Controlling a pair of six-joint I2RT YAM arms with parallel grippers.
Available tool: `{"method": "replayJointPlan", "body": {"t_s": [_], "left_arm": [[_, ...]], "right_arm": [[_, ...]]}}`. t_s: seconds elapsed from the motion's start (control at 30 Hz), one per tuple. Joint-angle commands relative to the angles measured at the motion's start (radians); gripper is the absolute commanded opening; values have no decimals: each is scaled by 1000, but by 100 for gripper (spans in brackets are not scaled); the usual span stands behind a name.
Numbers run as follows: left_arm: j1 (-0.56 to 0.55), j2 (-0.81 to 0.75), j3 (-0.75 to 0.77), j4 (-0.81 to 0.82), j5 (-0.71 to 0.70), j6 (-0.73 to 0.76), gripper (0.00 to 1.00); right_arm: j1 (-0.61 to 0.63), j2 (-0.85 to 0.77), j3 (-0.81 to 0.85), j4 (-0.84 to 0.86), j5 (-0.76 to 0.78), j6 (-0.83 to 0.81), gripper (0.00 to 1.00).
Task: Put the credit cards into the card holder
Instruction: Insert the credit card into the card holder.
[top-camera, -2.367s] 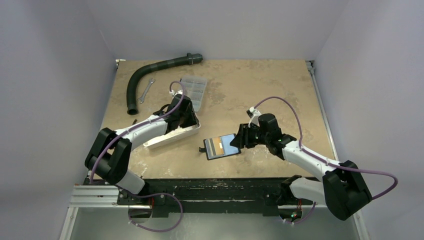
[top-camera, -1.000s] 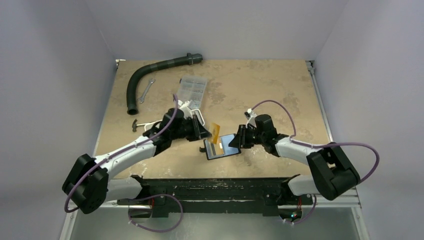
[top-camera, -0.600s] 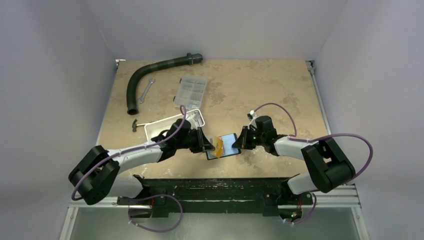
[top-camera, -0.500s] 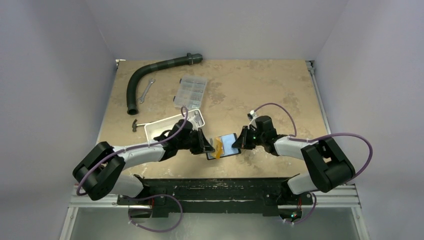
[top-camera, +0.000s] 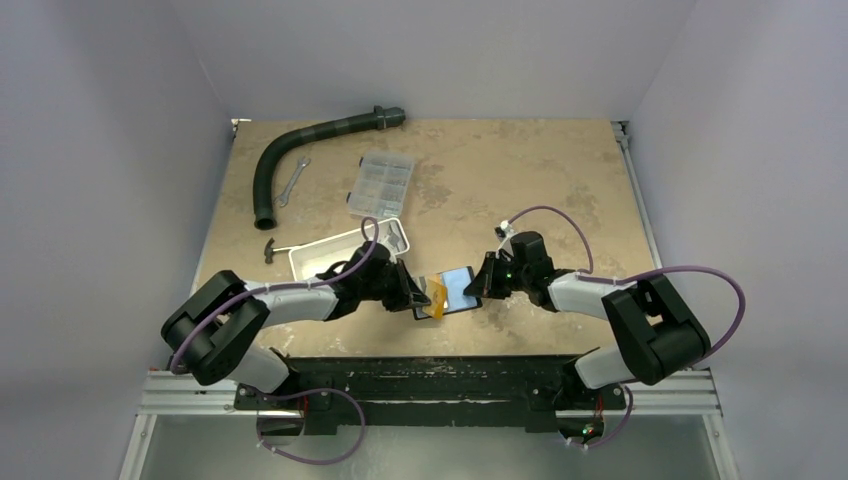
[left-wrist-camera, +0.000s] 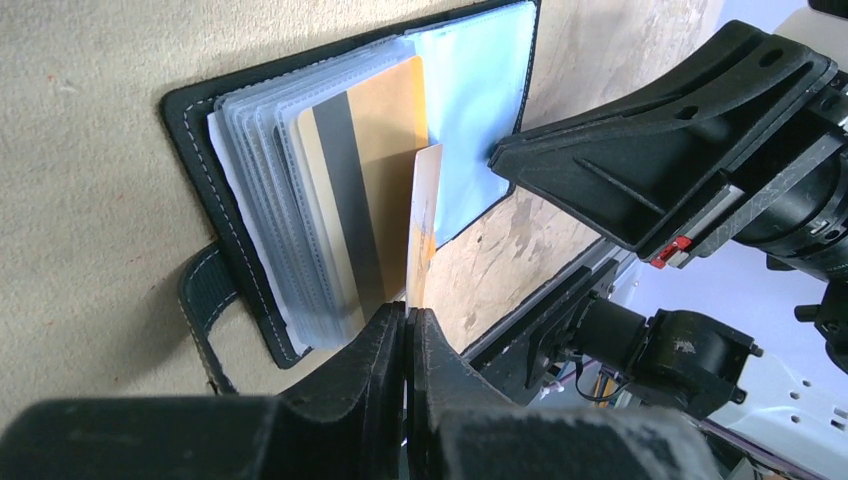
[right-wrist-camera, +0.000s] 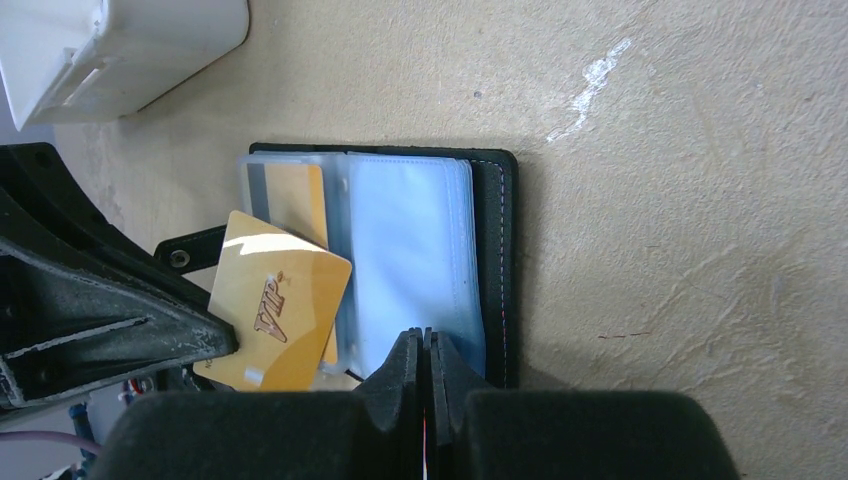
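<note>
Overhead camera looks down; close wrist cameras share the card holder (right-wrist-camera: 415, 250).

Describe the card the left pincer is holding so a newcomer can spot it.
Near the front edge of the table, between the arms, lies an open black card holder. The gold card stands tilted over it, pinched in the left pincer. It reads "VIP"; its neighbour, a striped orange card, sits in a clear sleeve.

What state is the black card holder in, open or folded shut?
Open. The card holder lies spread flat on the table, its clear sleeves facing up and its strap loose at the side.
</note>
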Motion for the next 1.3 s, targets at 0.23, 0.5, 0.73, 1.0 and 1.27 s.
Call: {"method": "replayJointPlan", "body": {"t_s": [0.23,0.5,0.73,1.0,1.27], "left_arm": [[-6,88,3,80,-34,4,0],[-6,117,-13,165,-62,26,0],[-6,135,-27,225,-91,26,0],[-5,147,-33,276,-115,0,0],[-23,185,-42,348,-112,-40,0]], "right_arm": [[-6,9,-7,-13,61,-19,0],[-6,15,-5,-8,51,-21,0],[-6,16,-5,-6,47,-23,0],[-7,22,-5,-2,44,-23,0],[-6,26,-4,3,36,-22,0]]}}
